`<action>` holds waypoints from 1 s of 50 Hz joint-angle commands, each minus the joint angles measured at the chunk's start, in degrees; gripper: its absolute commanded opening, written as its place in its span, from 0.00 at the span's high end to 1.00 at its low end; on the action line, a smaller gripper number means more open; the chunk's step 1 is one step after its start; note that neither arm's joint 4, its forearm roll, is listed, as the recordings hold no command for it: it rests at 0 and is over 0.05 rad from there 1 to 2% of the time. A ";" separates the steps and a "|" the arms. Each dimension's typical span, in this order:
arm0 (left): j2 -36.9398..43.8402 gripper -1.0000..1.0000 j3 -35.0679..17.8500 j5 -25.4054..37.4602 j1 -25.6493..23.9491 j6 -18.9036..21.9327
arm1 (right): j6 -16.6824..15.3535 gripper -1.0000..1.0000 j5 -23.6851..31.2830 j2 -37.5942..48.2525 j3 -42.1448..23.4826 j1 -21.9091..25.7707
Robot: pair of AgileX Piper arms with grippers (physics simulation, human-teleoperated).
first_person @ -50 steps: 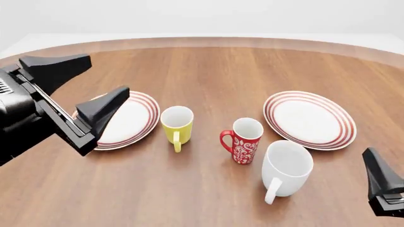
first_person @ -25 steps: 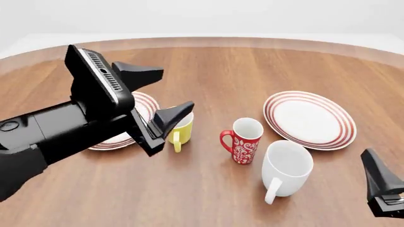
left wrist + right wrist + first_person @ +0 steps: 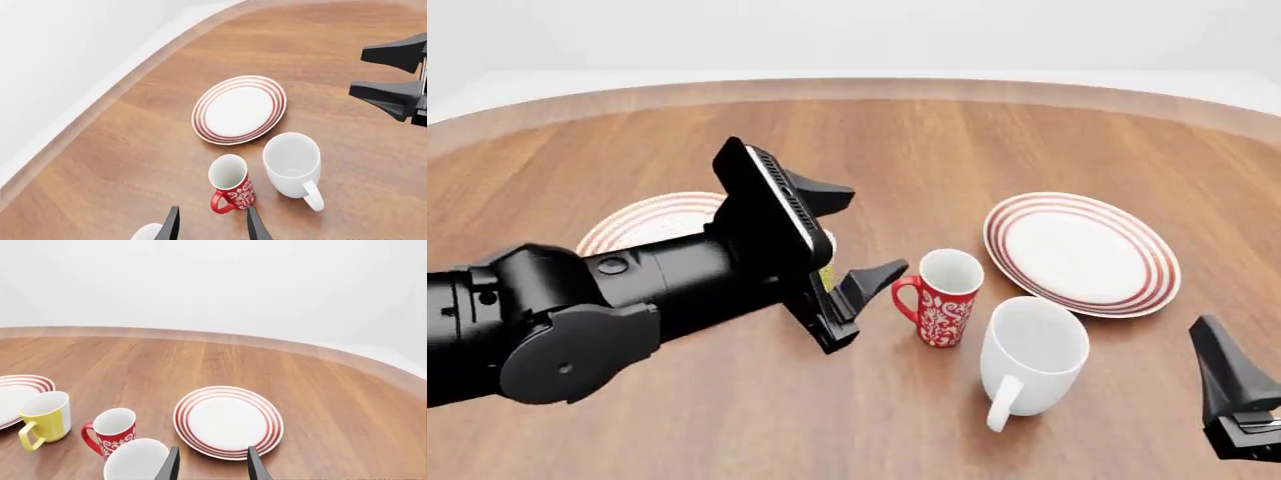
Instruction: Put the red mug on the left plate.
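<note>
My left claw (image 3: 851, 238) hangs with its fingers spread wide and nothing between them, just beside the handle side of the tall slim red mug with white floral pattern (image 3: 941, 297), because I judge the next move is to close on that mug. The mug stands upright on the brown wooden tabletop (image 3: 961, 150), between the yellow mug (image 3: 45, 419) and the large plain white mug (image 3: 1030, 357), and is not yet on the left plate, a round white plate with thin red rings (image 3: 641, 222) that my own arm half hides in the front view. My right claw (image 3: 1232, 392) waits near the tabletop's near edge; it looks parted and empty, though little of it shows. I count three mugs and two plates, the second being the matching right plate (image 3: 1081, 250).
</note>
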 commanded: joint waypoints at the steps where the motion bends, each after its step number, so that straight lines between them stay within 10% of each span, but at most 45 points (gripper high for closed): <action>1: 6.75 0.00 -1.63 -1.76 -0.73 1.40 | 0.22 0.00 0.12 0.09 0.01 -0.25; 50: 17.16 0.00 -3.40 -4.54 1.37 6.57 | -0.20 0.00 0.28 0.07 0.02 -0.09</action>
